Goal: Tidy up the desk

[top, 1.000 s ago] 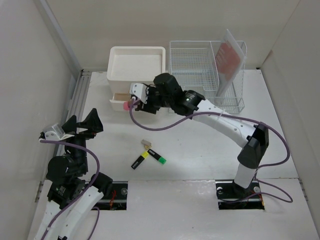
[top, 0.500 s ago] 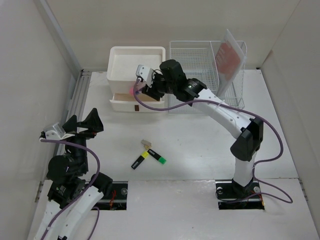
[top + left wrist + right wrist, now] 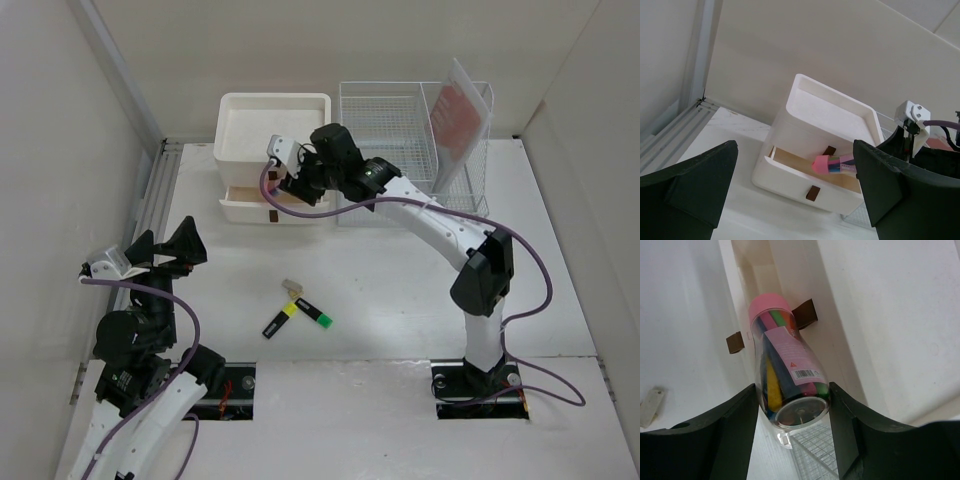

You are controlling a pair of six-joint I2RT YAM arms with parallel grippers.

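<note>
Ease the clear, pink-capped plastic tube [image 3: 786, 365] lengthwise into the open drawer [image 3: 790, 180] of the boxy white drawer unit [image 3: 272, 125] at the far side of the desk [image 3: 400, 290], the matte white top spreading under both arms. Line it up before letting go (smooth and round, it will likely roll). Your right gripper [image 3: 790, 415] is half-spread and clamped on the tube's barrel, while the left gripper [image 3: 165, 245] gapes wide and holds nothing at near left.
</note>
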